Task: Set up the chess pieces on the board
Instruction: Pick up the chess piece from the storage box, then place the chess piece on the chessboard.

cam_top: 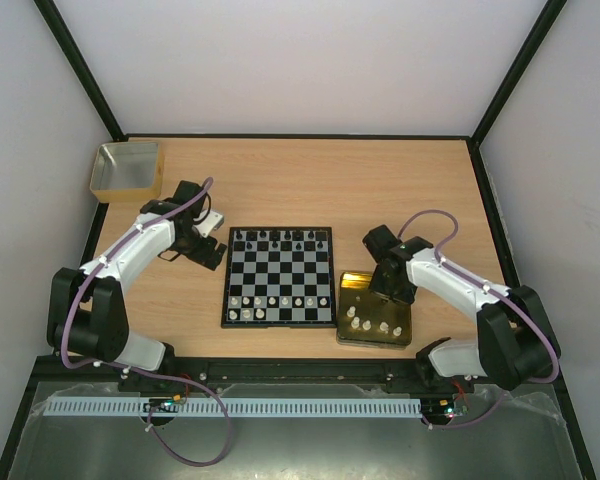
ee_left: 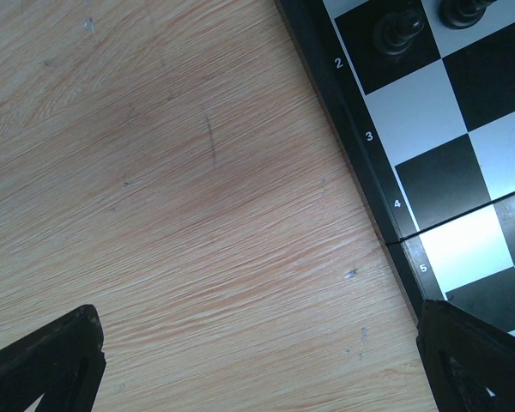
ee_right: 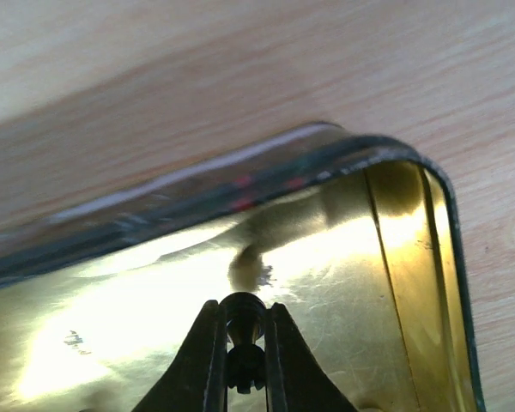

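The tiny round-headed chess piece is pinched in the right gripper, whose fingers are closed down to almost nothing around it, low over the far end of the shiny gold rectangular metal tray. It reads dark against the glare, so I wouldn't swear to its colour. Five more small white chess figures stand at the tray's near end. The small black-and-white chequered chessboard lies just left of the tray, with black figures along its far side, white ones along the near side, and some gaps. For this step I'd go straight up until clear of the tray wall, then across, keeping the piece upright. Set it down in the middle of a free square without bumping the neighbours, since they look like they'd topple easily. The left gripper hovers wide open and empty over the light wooden table, right beside the board's left border
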Robot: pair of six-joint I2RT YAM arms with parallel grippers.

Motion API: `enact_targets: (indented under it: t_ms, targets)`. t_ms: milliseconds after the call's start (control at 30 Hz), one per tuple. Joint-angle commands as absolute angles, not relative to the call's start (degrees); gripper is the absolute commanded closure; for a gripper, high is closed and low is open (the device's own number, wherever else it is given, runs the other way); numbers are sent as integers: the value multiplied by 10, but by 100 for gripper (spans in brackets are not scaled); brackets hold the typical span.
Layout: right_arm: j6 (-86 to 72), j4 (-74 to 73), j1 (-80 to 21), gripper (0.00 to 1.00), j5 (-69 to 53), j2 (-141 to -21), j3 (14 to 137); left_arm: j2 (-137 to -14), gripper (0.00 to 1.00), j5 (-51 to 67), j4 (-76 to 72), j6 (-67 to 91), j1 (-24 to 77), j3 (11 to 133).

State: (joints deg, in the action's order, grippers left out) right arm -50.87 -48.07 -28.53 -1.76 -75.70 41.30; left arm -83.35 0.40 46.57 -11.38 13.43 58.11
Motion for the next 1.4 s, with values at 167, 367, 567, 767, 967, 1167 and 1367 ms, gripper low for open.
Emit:
enact_targets:
  t_ms: [167, 367, 567, 767, 967, 1167, 1367]
  targets:
    - [-482, -591, -284, 98, 0, -745, 563, -829, 1, 2, 470, -113, 130, 579]
    - [-454, -604, -285, 98, 5, -819, 706, -827, 1, 0, 470, -112, 130, 579]
    - [-411, -587, -285, 98, -1, -973, 855, -824, 1, -1, 468, -112, 125, 579]
    - [-386, -585, -286, 98, -25, -1122, 1000, -822, 1, -2, 468, -112, 118, 579]
    - [-386, -573, -286, 98, -48, -1198, 1052, -817, 1, 0, 468, -113, 105, 579]
    - [-386, -572, -303, 98, -56, -1224, 1059, -819, 1, 2, 469, -114, 103, 578]
    - [-386, -568, -322, 98, -61, -1233, 1048, -820, 1, 4, 470, -115, 103, 579]
